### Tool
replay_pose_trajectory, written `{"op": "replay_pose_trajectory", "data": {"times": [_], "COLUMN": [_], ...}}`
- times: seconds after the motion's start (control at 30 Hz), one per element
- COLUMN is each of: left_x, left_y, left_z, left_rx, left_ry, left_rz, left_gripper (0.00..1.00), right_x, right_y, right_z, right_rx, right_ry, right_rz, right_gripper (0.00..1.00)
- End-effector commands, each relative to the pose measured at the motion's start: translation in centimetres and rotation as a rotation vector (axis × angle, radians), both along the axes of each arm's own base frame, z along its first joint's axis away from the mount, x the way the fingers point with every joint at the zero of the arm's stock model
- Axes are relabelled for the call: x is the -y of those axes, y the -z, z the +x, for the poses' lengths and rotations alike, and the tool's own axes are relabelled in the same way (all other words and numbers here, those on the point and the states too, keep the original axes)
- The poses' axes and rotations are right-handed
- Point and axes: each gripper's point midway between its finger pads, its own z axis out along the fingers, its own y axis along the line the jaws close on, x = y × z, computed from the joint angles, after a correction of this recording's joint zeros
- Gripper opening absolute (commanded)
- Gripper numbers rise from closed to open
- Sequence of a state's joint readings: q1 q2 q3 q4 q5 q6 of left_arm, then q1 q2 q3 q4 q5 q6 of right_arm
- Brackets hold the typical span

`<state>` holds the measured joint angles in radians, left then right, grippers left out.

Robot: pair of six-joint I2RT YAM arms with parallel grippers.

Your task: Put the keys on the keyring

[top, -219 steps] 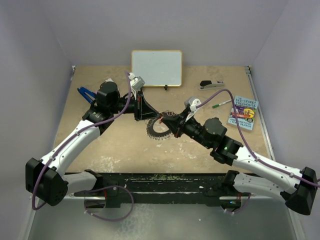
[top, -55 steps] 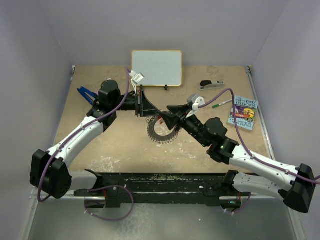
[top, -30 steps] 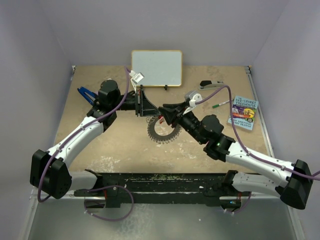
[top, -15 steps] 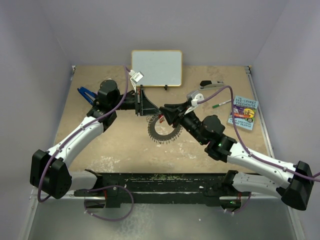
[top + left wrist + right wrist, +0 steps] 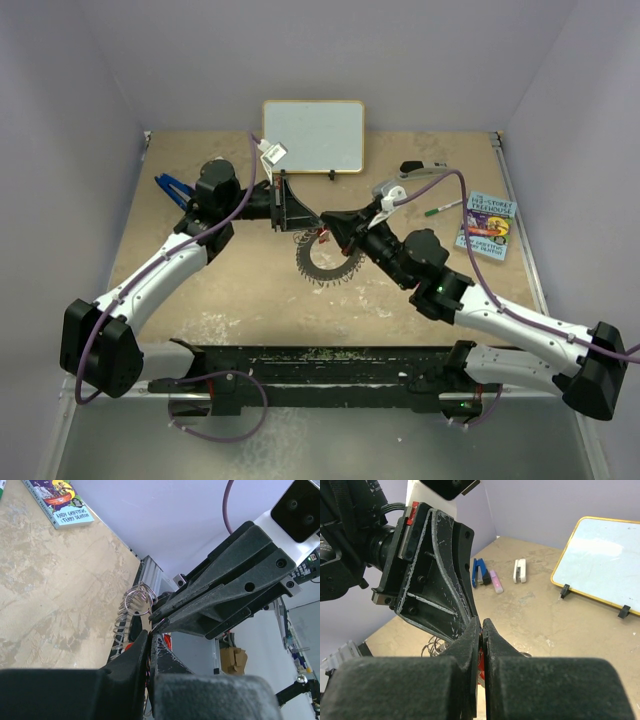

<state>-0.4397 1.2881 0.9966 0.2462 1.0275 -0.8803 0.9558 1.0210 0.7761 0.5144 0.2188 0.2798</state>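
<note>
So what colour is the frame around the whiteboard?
Golden yellow. The frame of the whiteboard shows best in the right wrist view.

the ring (image 5: pixel 325 262) is held up over the middle of the table (image 5: pixel 250 290). the left gripper (image 5: pixel 149 632) and right gripper (image 5: pixel 481 620) meet over its back edge, with the key (image 5: pixel 480 664) between the right one's fingers. the board (image 5: pixel 313 136) stands behind. the book (image 5: pixel 486 226), pen (image 5: pixel 443 208) and stapler (image 5: pixel 424 169) lie to the right.

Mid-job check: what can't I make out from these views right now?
Small red-headed key: right wrist view shows only a red sliver between the right gripper's fingers; blade hidden everywhere.
Large grey metal keyring: its far rim sits under both grippers from above; the left gripper blocks most of it in the left wrist view.
Key on ring yet: unclear.
</note>
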Motion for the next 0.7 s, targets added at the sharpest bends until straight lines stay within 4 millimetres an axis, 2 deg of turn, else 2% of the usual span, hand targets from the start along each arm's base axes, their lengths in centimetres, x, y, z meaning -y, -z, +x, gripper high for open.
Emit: {"op": "replay_pose_trajectory", "data": {"times": [0.0, 0.17, 0.27, 0.33, 0.67], "left_x": [-0.2, -0.4, -0.6, -0.8, -2.5], "left_y": [-3.2, -2.1, -1.8, -1.7, -1.8], "left_z": [-0.6, 0.0, 0.4, 0.6, 2.9], "left_rx": [0.126, 0.183, 0.207, 0.217, 0.312], "left_ry": [0.005, -0.004, -0.008, -0.01, -0.064], "left_rz": [-0.047, -0.01, 0.015, 0.025, 0.122], "left_gripper": [0.06, 0.12, 0.15, 0.16, 0.23], "right_x": [0.6, 1.0, 0.9, 1.2, 4.2], "right_y": [-2.8, -2.6, -1.6, -2.1, 0.4], "right_z": [0.5, 1.1, 1.2, 1.4, 1.9], "right_rx": [0.014, -0.093, -0.193, -0.256, -0.523], "right_ry": [0.039, 0.089, 0.105, 0.139, 0.371], "right_rz": [0.04, 0.033, 0.011, 0.02, 0.036], "right_gripper": [0.0, 0.0, 0.0, 0.0, 0.0]}}
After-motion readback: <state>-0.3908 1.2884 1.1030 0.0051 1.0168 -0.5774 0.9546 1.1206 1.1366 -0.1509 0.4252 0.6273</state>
